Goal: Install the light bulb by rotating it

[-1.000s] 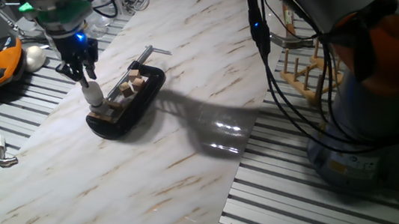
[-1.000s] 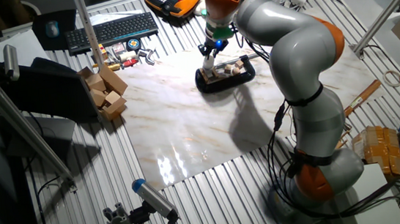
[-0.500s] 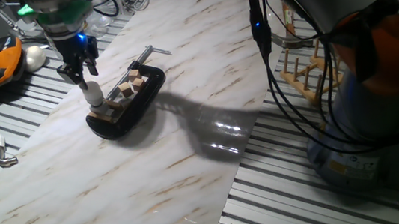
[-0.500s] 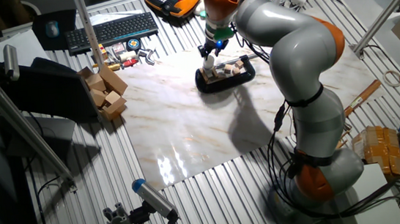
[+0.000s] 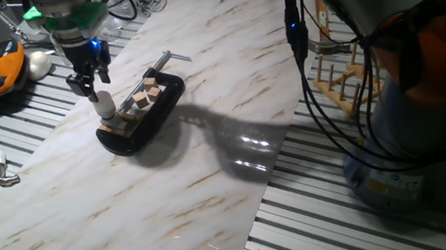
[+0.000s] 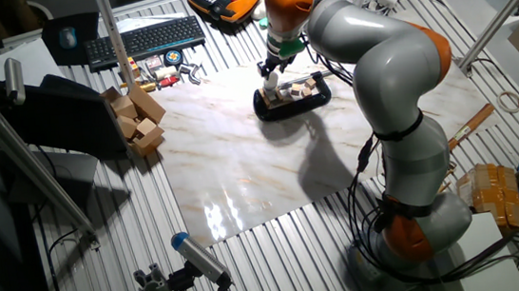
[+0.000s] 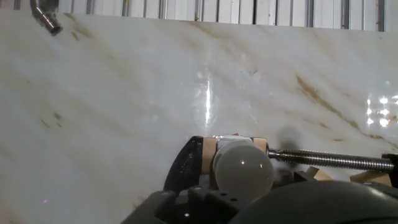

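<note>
**Bulb seated in its holder, gripper just above**

The light bulb is seen upright at the 9 o'clock end of the black screw clamp, with small wooden blocks inside its frame. The gripper hangs directly above the globe; its fingers are apart. Screwing-in is judged under way; next, a regrasp and another twist would be needed.

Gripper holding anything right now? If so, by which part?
Looks like nothing. The gripper sits just above the light bulb, which stands upright at the end of the black screw clamp. Fingers seem apart from the globe; they are open.
</note>
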Available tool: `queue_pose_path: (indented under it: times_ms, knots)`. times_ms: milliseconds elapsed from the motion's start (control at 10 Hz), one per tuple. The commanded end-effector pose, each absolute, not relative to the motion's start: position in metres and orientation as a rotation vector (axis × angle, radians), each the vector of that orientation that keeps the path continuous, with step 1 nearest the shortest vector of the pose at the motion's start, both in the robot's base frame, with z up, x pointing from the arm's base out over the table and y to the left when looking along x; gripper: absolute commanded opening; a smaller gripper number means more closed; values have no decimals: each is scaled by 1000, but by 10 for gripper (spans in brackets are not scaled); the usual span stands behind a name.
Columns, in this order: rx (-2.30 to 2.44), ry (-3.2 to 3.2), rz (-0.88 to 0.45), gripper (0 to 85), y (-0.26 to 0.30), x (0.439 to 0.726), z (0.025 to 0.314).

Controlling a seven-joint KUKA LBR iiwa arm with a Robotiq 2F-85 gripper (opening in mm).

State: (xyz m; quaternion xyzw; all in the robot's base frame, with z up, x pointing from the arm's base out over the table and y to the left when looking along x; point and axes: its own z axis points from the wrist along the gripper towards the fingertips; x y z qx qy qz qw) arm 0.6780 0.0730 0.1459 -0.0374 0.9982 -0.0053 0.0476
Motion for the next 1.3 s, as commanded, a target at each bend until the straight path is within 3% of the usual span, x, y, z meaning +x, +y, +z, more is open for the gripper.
queue_pose_path:
  times_ms: [0, 1200]
  knots:
    - [-116, 3049, -14, 680, 73, 678, 145]
    - [-181, 3051, 9, 680, 77, 680, 121]
